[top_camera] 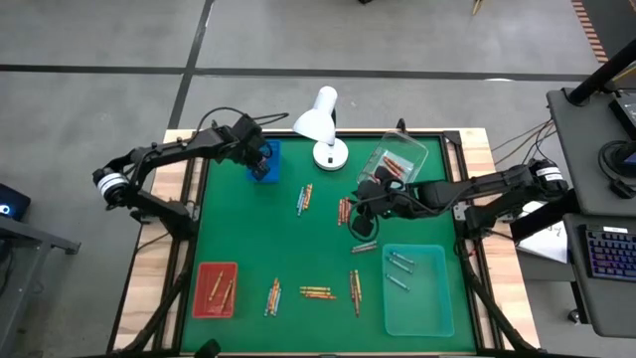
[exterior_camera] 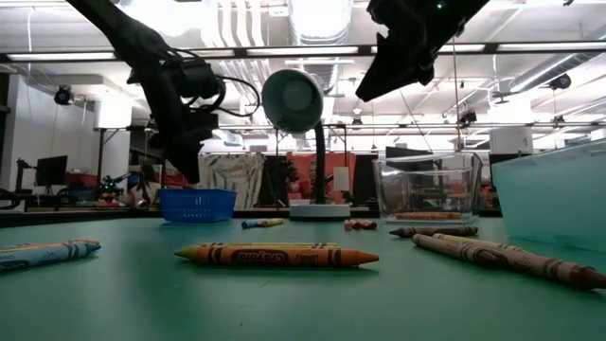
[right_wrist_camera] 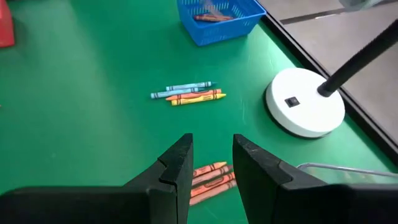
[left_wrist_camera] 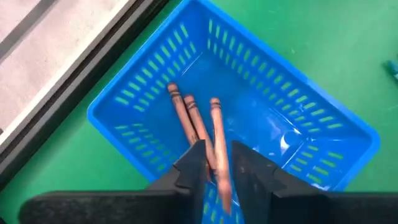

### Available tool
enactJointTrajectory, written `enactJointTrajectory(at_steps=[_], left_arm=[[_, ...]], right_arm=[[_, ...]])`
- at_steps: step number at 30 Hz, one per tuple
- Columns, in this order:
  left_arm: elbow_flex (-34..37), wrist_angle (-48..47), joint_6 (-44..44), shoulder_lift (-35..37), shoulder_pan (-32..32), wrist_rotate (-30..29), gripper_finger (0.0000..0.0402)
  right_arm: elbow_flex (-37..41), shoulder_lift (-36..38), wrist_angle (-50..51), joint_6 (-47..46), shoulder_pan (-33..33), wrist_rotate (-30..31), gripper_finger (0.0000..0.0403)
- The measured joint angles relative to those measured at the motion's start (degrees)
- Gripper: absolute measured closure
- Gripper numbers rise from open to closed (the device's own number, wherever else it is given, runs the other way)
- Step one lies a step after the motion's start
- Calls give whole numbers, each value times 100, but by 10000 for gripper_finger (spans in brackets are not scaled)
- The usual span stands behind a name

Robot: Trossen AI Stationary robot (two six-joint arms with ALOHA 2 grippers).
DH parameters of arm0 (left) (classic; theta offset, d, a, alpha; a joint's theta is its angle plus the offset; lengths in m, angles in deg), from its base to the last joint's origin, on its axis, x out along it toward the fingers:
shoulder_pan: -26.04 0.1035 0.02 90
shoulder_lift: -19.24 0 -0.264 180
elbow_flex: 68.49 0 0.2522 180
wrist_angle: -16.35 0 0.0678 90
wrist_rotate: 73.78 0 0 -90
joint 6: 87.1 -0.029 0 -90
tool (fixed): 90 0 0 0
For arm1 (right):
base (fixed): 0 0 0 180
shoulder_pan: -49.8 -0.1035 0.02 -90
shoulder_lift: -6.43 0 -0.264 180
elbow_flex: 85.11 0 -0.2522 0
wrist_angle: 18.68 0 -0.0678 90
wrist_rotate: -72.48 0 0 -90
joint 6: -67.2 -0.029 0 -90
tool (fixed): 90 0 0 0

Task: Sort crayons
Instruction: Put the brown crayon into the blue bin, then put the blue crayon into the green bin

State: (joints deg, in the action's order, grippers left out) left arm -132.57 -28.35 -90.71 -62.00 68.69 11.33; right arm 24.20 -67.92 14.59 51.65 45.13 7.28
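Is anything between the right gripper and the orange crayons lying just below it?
Nothing visible. The right gripper hangs open above the green mat, and the orange crayons lie on bare mat right under its fingertips. The white lamp base sits off to one side, clear of the way down.

Green table (top_camera: 328, 249); blue basket (left_wrist_camera: 292, 118) holding brown crayons (left_wrist_camera: 193, 121); white lamp (top_camera: 320, 124).
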Motion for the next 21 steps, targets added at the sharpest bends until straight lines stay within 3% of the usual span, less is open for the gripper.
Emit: enactJointTrajectory(at_steps=[6, 11, 17, 21], left_arm=[[-70, 40, 12, 170, -12, -2, 315], [-21, 1, 301, 736, -237, -2, 311], [178, 134, 877, 1735, -935, -2, 311], [246, 417, 1317, 2281, -1638, -4, 311]], right_arm=[[0, 2, -2, -176, -6, -138, 300], [0, 4, -2, -185, -43, -172, 300], [-5, 7, -154, 150, 55, -490, 301], [-244, 9, -129, -35, 390, -1315, 301]])
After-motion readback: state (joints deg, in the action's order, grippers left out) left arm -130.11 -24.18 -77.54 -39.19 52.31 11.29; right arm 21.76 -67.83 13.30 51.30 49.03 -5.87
